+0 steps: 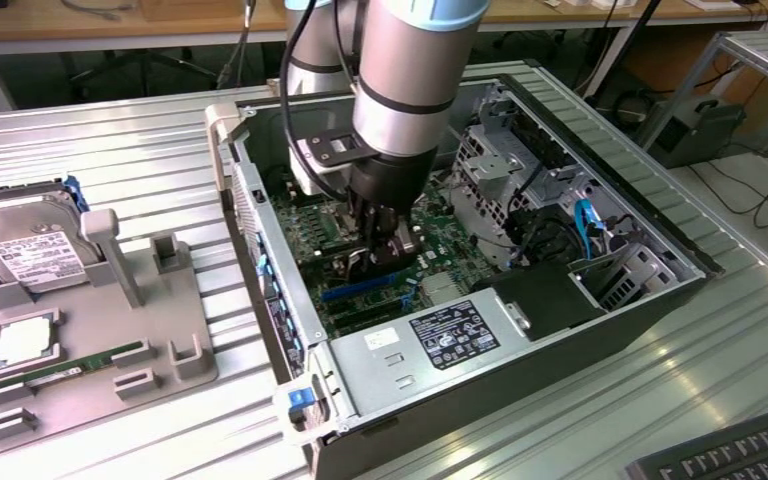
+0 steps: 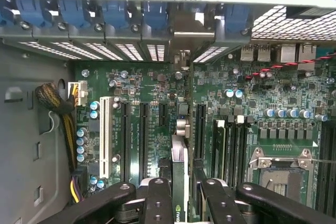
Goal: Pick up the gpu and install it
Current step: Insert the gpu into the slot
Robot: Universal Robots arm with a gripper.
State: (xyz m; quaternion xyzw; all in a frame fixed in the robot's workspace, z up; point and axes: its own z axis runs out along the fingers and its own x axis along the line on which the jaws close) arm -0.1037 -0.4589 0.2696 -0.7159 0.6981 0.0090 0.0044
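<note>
We see the end effector [image 2: 180,203] partly closed, its fingers [image 2: 157,198] grasping the gpu [image 2: 179,182] edge-on, upright above the motherboard [image 2: 252,93] inside the open computer case [image 1: 651,250]. An NVIDIA logo shows on the card's edge. The power supply [image 1: 451,335] carries a label we cannot read.

You see the gpu [image 2: 179,182] only edge-on, its lower end cut off between the fingers [image 2: 157,203].

Hard drive [image 1: 17,250] beside open case [image 1: 624,330]
</note>
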